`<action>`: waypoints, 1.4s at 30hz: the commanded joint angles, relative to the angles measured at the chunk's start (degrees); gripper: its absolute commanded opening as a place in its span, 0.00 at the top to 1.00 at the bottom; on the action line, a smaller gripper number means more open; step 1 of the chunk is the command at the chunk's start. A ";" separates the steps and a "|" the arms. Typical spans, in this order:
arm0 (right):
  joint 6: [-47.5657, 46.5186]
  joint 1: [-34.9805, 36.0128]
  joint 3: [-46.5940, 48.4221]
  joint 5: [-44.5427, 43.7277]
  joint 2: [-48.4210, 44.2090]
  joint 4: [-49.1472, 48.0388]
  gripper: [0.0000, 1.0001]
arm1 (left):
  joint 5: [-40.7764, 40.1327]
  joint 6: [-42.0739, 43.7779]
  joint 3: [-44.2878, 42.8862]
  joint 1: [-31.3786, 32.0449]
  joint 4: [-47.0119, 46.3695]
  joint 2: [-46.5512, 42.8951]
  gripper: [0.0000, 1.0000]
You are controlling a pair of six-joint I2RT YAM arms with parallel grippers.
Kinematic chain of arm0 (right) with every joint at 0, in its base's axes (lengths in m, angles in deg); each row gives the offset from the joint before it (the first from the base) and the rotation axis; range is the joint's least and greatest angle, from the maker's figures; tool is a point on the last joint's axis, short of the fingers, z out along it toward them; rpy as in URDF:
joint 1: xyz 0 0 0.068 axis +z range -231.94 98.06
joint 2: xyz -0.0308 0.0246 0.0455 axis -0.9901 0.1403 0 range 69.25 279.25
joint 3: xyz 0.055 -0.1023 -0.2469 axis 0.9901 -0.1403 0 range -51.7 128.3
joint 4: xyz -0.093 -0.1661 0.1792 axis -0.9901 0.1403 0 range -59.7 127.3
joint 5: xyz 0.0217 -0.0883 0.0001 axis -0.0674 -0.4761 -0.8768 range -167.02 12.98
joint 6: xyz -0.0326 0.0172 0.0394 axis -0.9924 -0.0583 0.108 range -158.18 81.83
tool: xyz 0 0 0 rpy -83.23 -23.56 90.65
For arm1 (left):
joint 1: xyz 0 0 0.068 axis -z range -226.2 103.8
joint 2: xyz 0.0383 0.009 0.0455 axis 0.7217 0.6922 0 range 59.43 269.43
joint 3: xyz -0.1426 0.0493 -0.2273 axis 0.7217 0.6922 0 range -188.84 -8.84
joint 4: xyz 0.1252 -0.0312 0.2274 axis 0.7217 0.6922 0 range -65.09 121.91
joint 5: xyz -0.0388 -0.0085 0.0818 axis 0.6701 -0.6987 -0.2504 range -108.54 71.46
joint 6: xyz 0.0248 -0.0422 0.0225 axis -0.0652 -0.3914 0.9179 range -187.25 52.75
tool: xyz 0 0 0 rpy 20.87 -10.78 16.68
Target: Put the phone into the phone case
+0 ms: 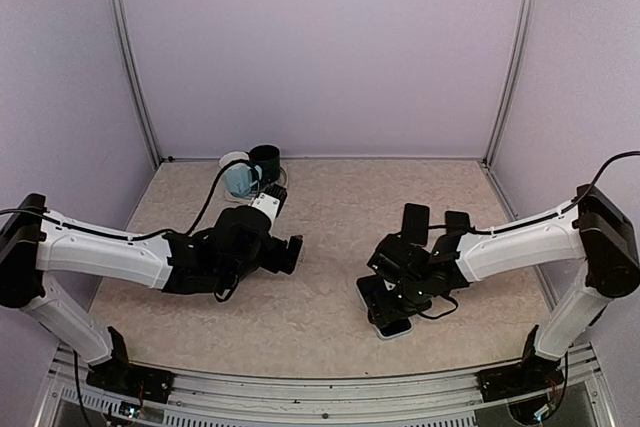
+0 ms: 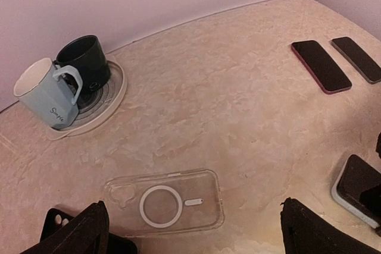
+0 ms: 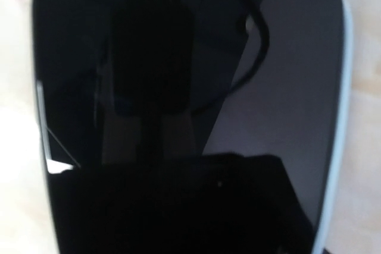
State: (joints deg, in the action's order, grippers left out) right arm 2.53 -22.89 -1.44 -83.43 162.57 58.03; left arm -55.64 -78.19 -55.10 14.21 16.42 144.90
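Note:
A clear phone case [image 2: 164, 201] with a white ring lies flat on the table, seen between the spread fingers of my left gripper [image 2: 191, 209], which is open and empty well above the table. In the top view the left gripper [image 1: 287, 252] hides the case. A phone with a dark screen and pale blue rim [image 3: 297, 57] fills the right wrist view. It lies on the table [image 1: 393, 328] under my right gripper [image 1: 397, 295], which is down close on it. Its fingers show only as a dark mass, so I cannot tell how the jaws stand. The phone also shows in the left wrist view [image 2: 360, 185].
Two more dark phones [image 1: 414, 219] [image 1: 457, 222] lie side by side behind the right gripper. A pale blue mug [image 1: 238, 179] and a dark mug [image 1: 265, 160] stand on a round tray [image 2: 116, 96] at the back left. Walls enclose the table.

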 commanded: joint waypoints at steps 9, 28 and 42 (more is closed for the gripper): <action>-8.56 -0.43 -1.33 -3.97 1.39 -17.74 0.62 | 35.24 -13.59 -5.72 -7.61 -9.28 9.12 0.01; -19.00 -0.45 -4.38 -6.36 -3.16 -33.52 0.63 | 53.33 -30.93 -4.35 -12.32 -28.03 18.44 0.01; -23.52 -0.42 -4.49 -6.70 -6.09 -37.68 0.63 | 56.44 -37.13 -4.03 -12.07 -35.73 21.99 0.24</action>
State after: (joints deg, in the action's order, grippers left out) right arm -18.95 -22.91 -6.14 -88.85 159.27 25.20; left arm -2.01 -113.49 -58.88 2.10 -15.32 165.40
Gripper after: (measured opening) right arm 0.745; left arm 0.837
